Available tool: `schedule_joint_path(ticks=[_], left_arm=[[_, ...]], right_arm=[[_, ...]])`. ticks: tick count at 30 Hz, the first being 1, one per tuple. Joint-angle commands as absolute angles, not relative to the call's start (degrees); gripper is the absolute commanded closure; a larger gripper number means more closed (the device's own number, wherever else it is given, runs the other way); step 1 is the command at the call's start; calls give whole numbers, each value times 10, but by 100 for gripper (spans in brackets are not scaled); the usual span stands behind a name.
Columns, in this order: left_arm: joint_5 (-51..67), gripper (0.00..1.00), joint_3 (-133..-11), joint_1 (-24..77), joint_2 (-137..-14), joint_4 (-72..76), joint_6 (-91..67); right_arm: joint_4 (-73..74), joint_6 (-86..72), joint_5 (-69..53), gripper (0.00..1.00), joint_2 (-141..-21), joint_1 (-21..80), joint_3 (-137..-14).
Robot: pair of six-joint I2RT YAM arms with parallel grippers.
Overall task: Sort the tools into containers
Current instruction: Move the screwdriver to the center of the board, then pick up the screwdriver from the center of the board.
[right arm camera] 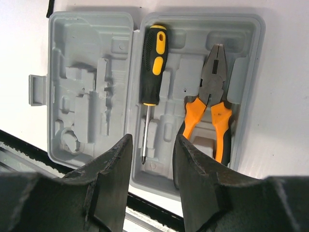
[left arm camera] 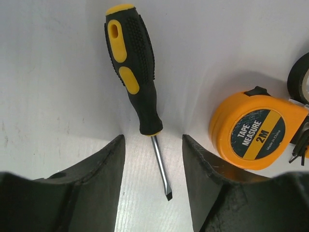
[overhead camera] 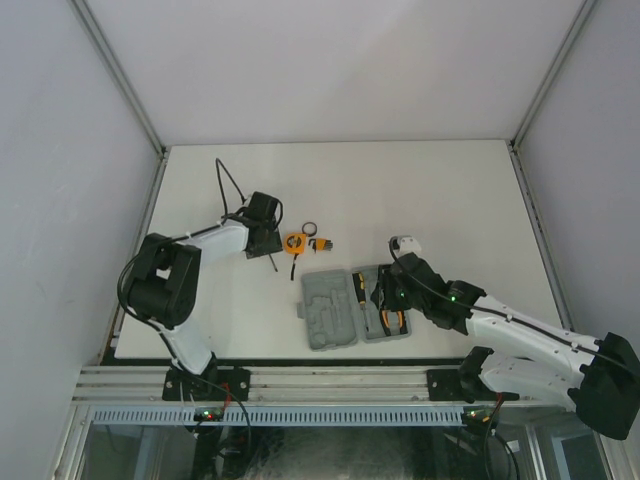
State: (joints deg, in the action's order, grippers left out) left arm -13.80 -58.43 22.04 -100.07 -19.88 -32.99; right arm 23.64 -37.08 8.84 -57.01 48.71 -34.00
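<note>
Nearest the arms lies the flat grey plastic hinged tool case (overhead camera: 325, 312) (right arm camera: 87, 72), opened out with both moulded halves facing up. Its right half already holds a black-and-yellow screwdriver (right arm camera: 154, 63) and a pair of orange-handled pliers (right arm camera: 212, 101), each lying in the moulding; the left half holds nothing. The right gripper (overhead camera: 385, 295) (right arm camera: 153, 140) hangs over that right half, jaws apart and holding nothing.

Farther back on the white table, the left gripper (overhead camera: 270, 250) (left arm camera: 153, 140) sits low with its jaws parted either side of the metal shaft of the second black-and-yellow screwdriver (left arm camera: 135, 72), a gap showing on both sides, so nothing is gripped. Just beside it is the round orange tape measure (overhead camera: 294, 242) (left arm camera: 256, 130), then the small black-orange hex key set (overhead camera: 322, 243) and, just behind those two, the black ring (overhead camera: 311, 229).

By my count two tools are stowed and four are left outside the case.
</note>
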Motion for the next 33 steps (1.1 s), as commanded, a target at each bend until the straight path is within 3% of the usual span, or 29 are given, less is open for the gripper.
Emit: schedule_joint_path(ticks=[1,9,19,27,33], left_arm=[[-151,44,-613,220,-1017,-247,-330],[-170,43,-638,211,-1034,-253,-331],[-172,51,-675,191,-1065,-256,-321],[-145,74,-656,188,-1049,-230,-316],[-141,97,-643,189,-1008,-233,-308]], right_arm=[[238,-380,106,60,-556,493,-342],[244,-380,112,60,-555,497,-342],[249,-383,118,60,-554,500,-342],[250,-387,121,60,-551,502,-342],[248,-392,126,60,-535,502,-342]])
